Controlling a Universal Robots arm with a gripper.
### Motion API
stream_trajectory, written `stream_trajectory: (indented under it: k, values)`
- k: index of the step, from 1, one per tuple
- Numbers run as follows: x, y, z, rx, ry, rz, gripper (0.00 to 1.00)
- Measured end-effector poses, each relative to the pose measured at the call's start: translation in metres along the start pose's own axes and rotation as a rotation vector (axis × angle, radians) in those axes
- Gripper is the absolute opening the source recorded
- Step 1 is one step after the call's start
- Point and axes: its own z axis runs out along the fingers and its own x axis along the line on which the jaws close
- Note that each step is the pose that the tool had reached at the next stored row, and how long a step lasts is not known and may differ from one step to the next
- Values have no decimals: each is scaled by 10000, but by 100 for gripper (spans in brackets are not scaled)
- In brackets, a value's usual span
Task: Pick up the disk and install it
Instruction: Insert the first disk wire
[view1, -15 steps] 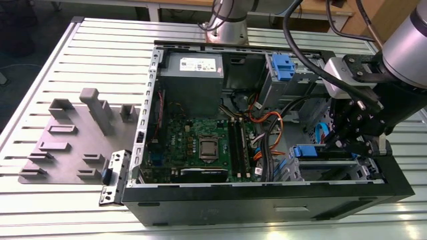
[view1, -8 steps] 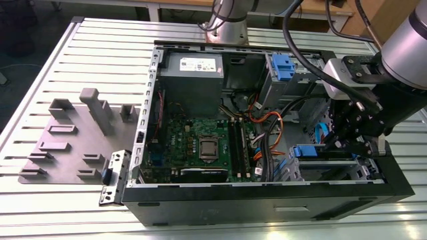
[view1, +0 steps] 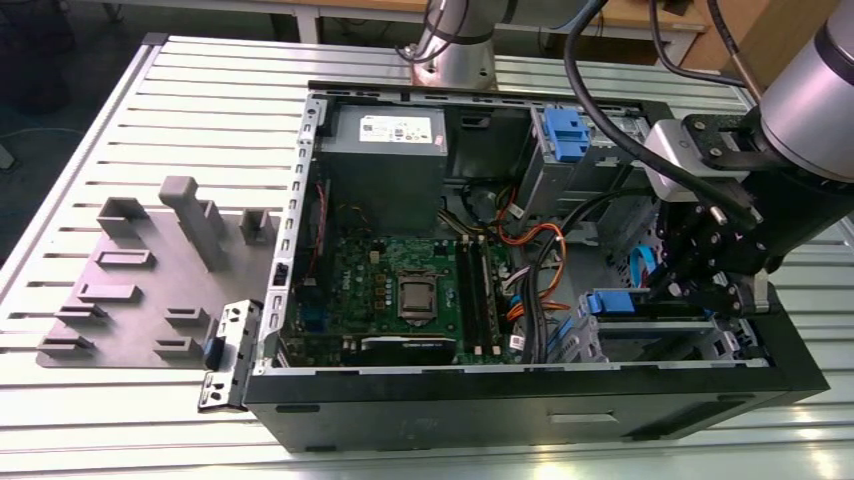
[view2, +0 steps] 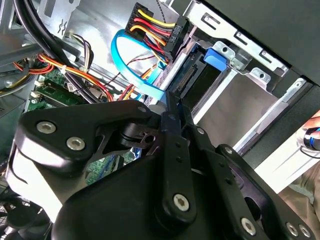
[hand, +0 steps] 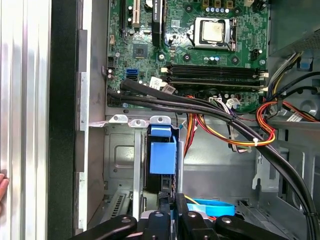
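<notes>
Exterior view, gripper (view1: 717, 290) above bay-seated disk (view1: 617, 303), cables (view1: 534, 262) beside.

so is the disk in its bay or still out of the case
In the bay. The disk stands edge-on in the metal drive cage inside the case, blue bracket facing out, with the gripper right at its end. Cannot tell whether it is fully seated.

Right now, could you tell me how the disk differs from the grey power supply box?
The disk is far smaller than the power supply box. The disk carries a blue bracket; the box bears a white sticker. The disk sits by the gripper; the box far from it. Both are inside the computer case.
</notes>
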Motion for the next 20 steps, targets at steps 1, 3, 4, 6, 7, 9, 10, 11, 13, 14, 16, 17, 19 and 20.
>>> stream_trajectory:
  k: [1,3,4,6,7,9,10,11,13,14,16,17,19,20]
  values:
    - [0,0,0,0,0,0,16]
    - [0,0,1,0,-1,0,16]
    - [0,0,1,0,-3,0,16]
    - [0,0,10,1,-8,0,16]
    - [1,0,18,1,-5,0,16]
    - [1,0,31,1,-1,0,16]
    - [1,0,35,1,2,0,16]
    - [1,1,38,0,4,0,16]
    - [2,1,41,1,3,-1,16]
    - [2,1,43,0,0,0,16]
    - [2,1,44,0,-1,0,16]
    - [2,1,44,1,-1,0,16]
    - [1,1,45,1,-3,0,16]
    - [1,1,51,3,-16,0,17]
